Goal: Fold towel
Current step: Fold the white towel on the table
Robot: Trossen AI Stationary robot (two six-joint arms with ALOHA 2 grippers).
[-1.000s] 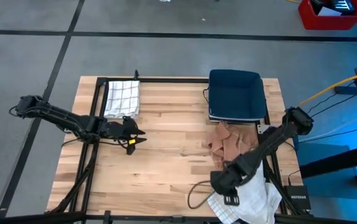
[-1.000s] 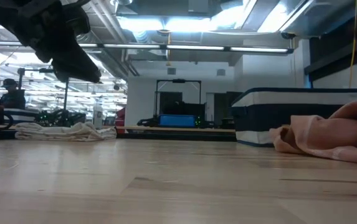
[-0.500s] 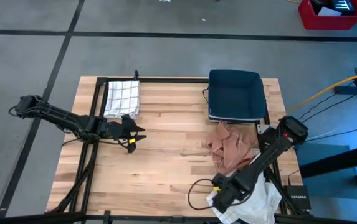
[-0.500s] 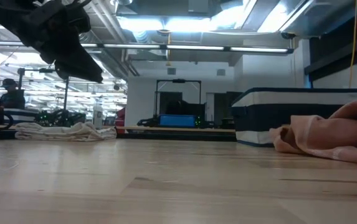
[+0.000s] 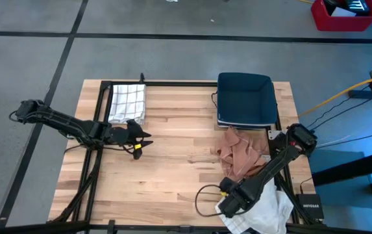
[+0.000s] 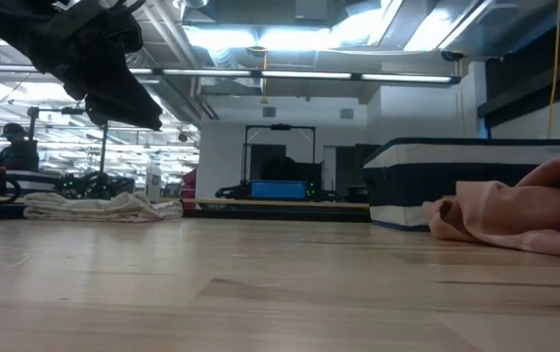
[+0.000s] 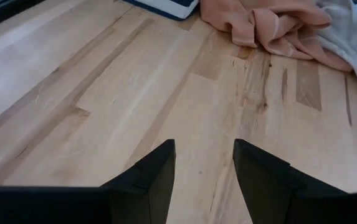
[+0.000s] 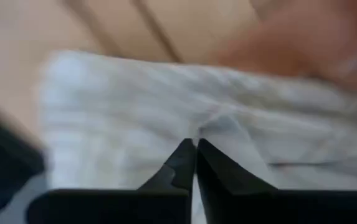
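Note:
A crumpled white towel (image 5: pixel 267 209) lies at the table's near right corner. My right gripper (image 5: pixel 228 205) stands on its left part, pointing down, shut on the cloth (image 8: pixel 166 106). A peach towel (image 5: pixel 240 155) lies bunched just beyond it, below a navy bin (image 5: pixel 246 97). A folded checked towel (image 5: pixel 128 102) rests flat at the far left. My left gripper (image 7: pixel 203 163) hovers open over bare wood at the table's left middle, with nothing between its fingers. My right gripper pinches a small pucker of the white towel (image 8: pixel 218 124) between its two fingertips (image 8: pixel 183 160). It comes from above, pointing down. The cloth wrinkles toward the tips, and the towel still lies on the table. One layer or several, I cannot tell.
A black cable (image 5: pixel 205 195) loops on the wood left of the right gripper. A dark frame (image 5: pixel 101 123) runs along the table's left and far edges. Bare wood lies across the middle (image 5: pixel 173 162). In the low view the left arm (image 6: pixel 94 59) hangs at upper left.
My right gripper has sunk toward the table's near edge onto the white towel and rolled about its own axis. The towels lie as before.

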